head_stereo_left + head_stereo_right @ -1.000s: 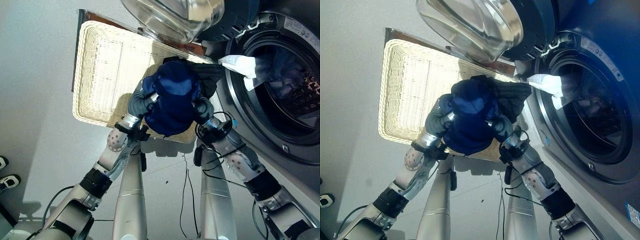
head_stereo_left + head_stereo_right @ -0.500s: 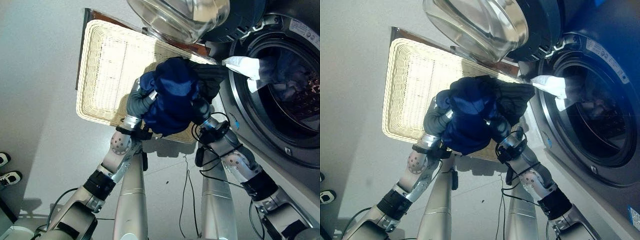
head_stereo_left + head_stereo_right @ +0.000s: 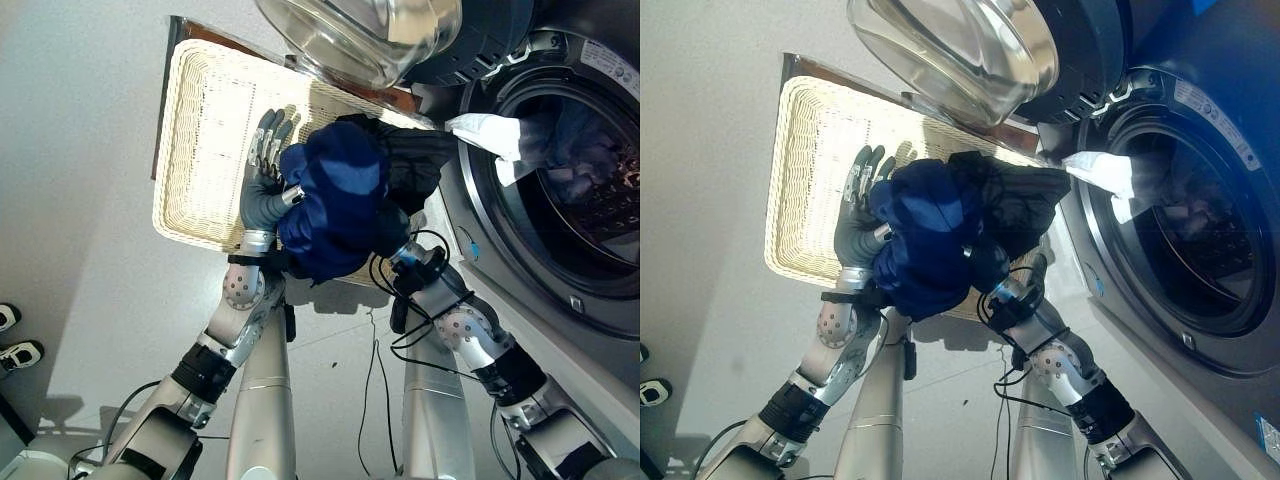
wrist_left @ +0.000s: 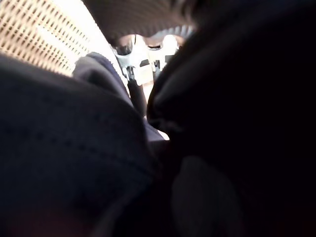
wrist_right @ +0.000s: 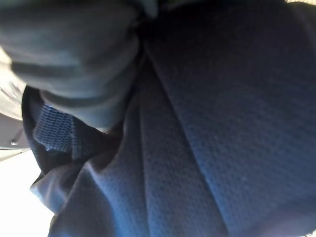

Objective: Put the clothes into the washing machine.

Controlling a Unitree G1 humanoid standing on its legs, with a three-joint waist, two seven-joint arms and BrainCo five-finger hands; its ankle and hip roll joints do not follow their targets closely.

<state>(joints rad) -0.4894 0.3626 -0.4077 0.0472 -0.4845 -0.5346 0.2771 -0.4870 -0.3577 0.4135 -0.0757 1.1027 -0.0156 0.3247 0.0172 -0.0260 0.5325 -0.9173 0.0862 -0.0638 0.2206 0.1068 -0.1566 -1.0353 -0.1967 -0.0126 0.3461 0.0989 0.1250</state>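
Nearest the camera, both arms are raised under a bundle of clothes. The left hand (image 3: 263,165) is seen with its fingers spread straight and wide, laid flat against the left flank of the bundle, the dark tips standing clear over the wicker basket (image 3: 205,130). The right hand is buried beneath the cloth; only its wrist emerges at the bundle's lower right, so whether its fingers are curled or straight cannot be told. In the right wrist view blue knit fabric is pressed up against the lens, with the ribbed cover blurred in one corner.

The blue garment (image 3: 335,200) is bunched into a rounded lump carried between the two arms, above the near right corner of the basket and just left of the washing machine (image 3: 590,300). A black garment (image 3: 415,160) is draped over the far side of the blue one, towards the drum opening.

Beyond these, a white cloth (image 3: 485,130) is hung over the rim of the opening, partly inside. More clothes are dimly made out within the drum (image 3: 590,190), their shapes lost in shadow. The glass door (image 3: 360,35) is swung open above the basket, cut off by the upper edge.

A strip of print is carried on the machine's front panel (image 3: 1210,110), too small to be read. At the lower left edge a person's shoes (image 3: 12,340) are partly cropped.
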